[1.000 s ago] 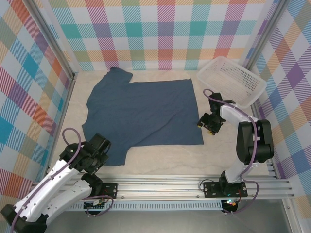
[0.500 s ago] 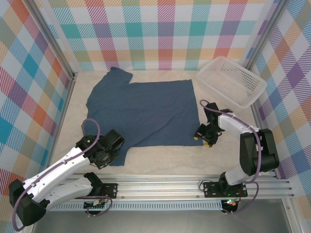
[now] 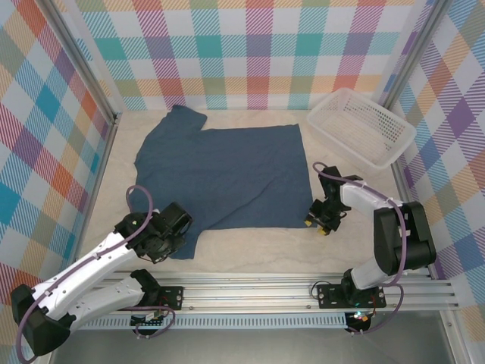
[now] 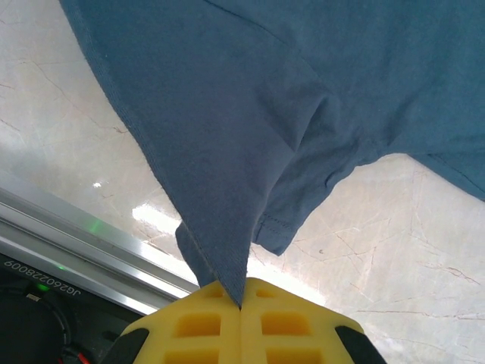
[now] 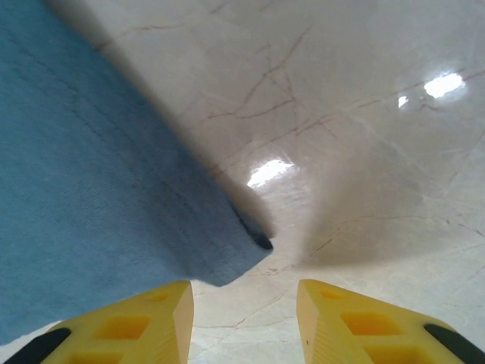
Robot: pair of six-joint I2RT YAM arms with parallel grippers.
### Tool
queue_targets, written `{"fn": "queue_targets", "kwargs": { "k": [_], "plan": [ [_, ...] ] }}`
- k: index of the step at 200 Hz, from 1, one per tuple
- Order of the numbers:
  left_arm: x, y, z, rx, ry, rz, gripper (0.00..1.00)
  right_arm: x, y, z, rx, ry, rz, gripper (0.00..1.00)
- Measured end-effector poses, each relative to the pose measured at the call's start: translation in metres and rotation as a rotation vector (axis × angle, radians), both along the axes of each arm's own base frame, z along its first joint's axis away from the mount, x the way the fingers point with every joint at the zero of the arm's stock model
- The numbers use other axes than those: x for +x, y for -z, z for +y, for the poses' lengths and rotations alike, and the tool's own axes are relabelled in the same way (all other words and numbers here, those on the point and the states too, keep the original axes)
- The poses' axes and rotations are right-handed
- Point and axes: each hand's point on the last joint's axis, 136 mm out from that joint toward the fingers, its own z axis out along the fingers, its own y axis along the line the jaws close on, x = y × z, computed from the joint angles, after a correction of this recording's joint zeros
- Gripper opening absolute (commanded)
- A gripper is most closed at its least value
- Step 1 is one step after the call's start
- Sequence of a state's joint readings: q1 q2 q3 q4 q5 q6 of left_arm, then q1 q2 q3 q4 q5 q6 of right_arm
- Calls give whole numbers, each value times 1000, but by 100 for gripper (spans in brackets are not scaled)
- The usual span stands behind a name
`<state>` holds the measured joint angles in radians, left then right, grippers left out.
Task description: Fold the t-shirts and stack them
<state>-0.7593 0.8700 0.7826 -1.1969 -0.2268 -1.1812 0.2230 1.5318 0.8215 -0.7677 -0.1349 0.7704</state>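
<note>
On pale marbled table (image 3: pixel 265 254), centre-left: dark navy-blue cotton t-shirt (image 3: pixel 227 171), spread flat. Behind, far right: white plastic mesh basket (image 3: pixel 364 125). Left pincer (image 3: pixel 170 241) on near-left sleeve; right pincer (image 3: pixel 318 220) beside near-right hem corner.

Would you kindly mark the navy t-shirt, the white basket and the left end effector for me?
navy t-shirt (image 3: pixel 227 178), top external view, middle of the body.
white basket (image 3: pixel 362 125), top external view, bare mesh floor.
left end effector (image 4: pixel 241 299), left wrist view, between the fingertips shut on the sleeve.

One navy t-shirt (image 3: pixel 227 174) out there, just the single one. One white basket (image 3: pixel 362 125). Two arms, left arm (image 3: pixel 83 277) and right arm (image 3: pixel 395 231), so two grippers, left gripper (image 4: pixel 241 292) and right gripper (image 5: pixel 244 299). One surface (image 3: pixel 250 254) carrying it all.
</note>
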Motion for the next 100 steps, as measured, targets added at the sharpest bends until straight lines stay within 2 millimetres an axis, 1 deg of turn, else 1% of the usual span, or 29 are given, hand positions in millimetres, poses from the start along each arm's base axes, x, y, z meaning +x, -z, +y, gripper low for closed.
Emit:
{"fn": "queue_targets", "kwargs": {
  "k": [26, 38, 57, 85, 100],
  "plan": [
    [0, -1, 0, -4, 1, -4, 0, 7, 8, 0, -9, -6, -3, 17],
    [0, -1, 0, -7, 1, -8, 0, 6, 8, -2, -18, -8, 11, 10],
    [-1, -4, 0, -19, 4, -20, 0, 13, 8, -2, -20, -21, -18, 0],
    [-2, -7, 0, -42, 2, -36, 0, 15, 6, -3, -29, -45, -37, 0],
    [-5, -8, -1, -62, 1, -31, 0, 14, 2, -3, -39, -62, -54, 0]
  ]
}}
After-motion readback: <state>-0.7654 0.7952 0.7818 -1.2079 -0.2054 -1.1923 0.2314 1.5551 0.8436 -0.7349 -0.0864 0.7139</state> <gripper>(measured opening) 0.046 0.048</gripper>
